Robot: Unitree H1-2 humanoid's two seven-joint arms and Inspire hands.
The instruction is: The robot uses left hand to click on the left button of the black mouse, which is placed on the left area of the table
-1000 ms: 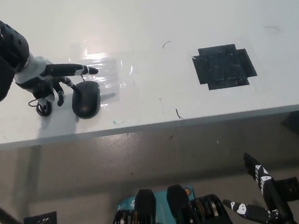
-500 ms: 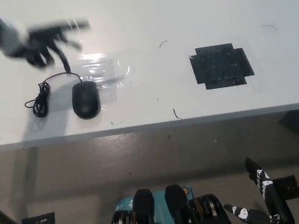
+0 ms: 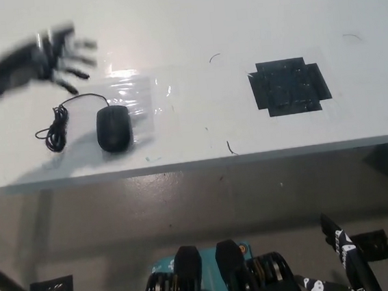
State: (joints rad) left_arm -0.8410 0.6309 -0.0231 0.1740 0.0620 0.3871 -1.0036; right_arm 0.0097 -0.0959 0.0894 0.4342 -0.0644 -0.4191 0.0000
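Note:
The black mouse (image 3: 113,128) lies on the left part of the white table (image 3: 189,22), its cable (image 3: 58,127) coiled to its left. My left hand (image 3: 58,55) is blurred by motion, up and to the left of the mouse, clear of it, with its fingers spread apart and nothing in them. My right hand (image 3: 346,258) hangs low at the bottom right, below the table edge, with its fingers apart.
A black tape patch (image 3: 290,85) is stuck on the right half of the table. A glossy clear film (image 3: 137,92) covers the tabletop just behind the mouse. The table's front edge (image 3: 203,164) runs across the middle of the picture.
The left hand has lifted off the mouse's left button, swung up and away to the left, and its fingers have spread. The mouse stays put. The right hand barely moved.

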